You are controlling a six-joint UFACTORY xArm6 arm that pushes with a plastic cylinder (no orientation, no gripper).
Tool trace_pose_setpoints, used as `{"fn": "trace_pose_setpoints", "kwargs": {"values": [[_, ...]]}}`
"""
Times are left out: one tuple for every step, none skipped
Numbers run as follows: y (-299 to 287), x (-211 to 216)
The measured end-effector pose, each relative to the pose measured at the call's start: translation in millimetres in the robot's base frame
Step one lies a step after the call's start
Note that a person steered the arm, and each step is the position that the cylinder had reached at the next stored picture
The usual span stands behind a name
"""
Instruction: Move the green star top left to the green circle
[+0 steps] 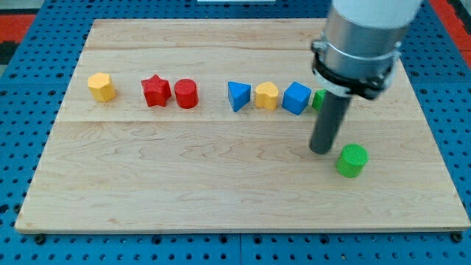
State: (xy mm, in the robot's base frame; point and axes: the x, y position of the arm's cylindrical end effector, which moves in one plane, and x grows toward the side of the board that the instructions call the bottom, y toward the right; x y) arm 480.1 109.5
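A: Green star-shaped block [319,99]: where does it sit on the pale wooden desk [221,191]?

B: Toward the desk's right edge, at the right end of a row, mostly hidden behind the dark rod, so its shape cannot be confirmed. It sits just right of the blue cube-like block [296,98].

A: And the green cylinder block [352,160]?

B: Nearer the desk's bottom right corner, just right of my tip [321,150], apart from the row.

A: Any jaws?

B: None; the arm ends in a bare rod, holding nothing.

A: The rest of the row?

B: From the left edge: yellow hexagonal block [101,87], red star block [155,91], red cylinder block [186,94], blue triangular block [238,96], a yellow heart block [266,96].
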Motion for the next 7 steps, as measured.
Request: {"fn": "trace_pose_setpoints", "kwargs": {"values": [[37.7, 6.3], [41.8, 38.1], [70.2, -9.0], [108.6, -74.1], [46.3, -102.4], [40.8, -80.1], [41.2, -30.4]]}}
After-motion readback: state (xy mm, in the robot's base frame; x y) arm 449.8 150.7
